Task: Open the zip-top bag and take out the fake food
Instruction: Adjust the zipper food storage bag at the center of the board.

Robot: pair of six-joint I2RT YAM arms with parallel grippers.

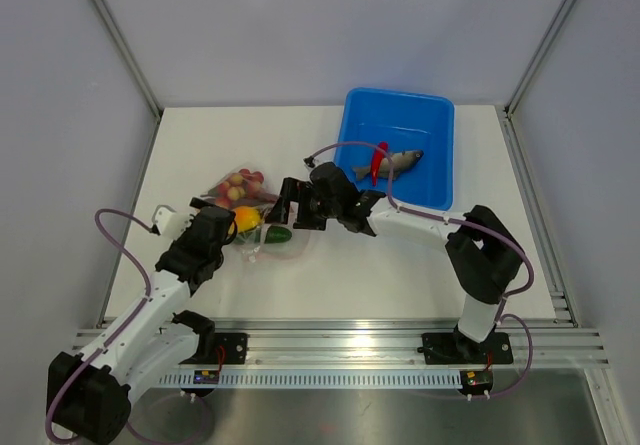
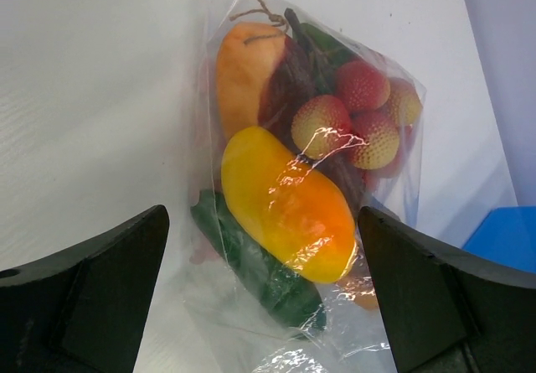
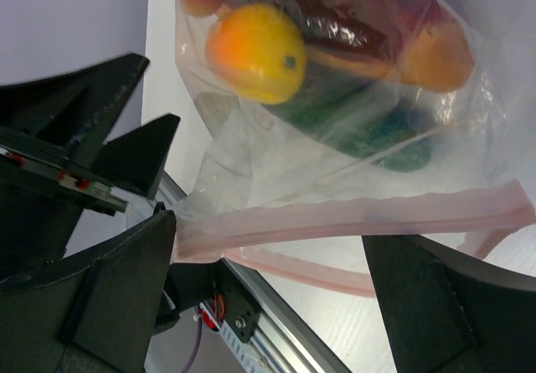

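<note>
The clear zip-top bag (image 1: pixel 262 233) lies at the table's middle left, its pink zipper strip (image 3: pixel 352 214) parted into two strips. Inside it are a red grape bunch (image 2: pixel 356 121), an orange-yellow piece (image 2: pixel 285 205), a green cucumber (image 2: pixel 260 268) and another orange piece (image 2: pixel 244 64). My left gripper (image 1: pixel 230 227) is open over the bag, its fingers (image 2: pixel 109 281) either side of the food. My right gripper (image 1: pixel 287 208) is open at the bag's zipper end, and the strip spans between its fingers (image 3: pixel 109 281). A grey fish (image 1: pixel 397 162) and a red pepper (image 1: pixel 378 161) lie in the blue tub.
The blue plastic tub (image 1: pixel 435 125) stands at the back right. The metal rail (image 1: pixel 350 347) runs along the near edge and shows in the right wrist view (image 3: pixel 276 339). The left arm's gripper (image 3: pixel 75 155) shows at the left of the right wrist view.
</note>
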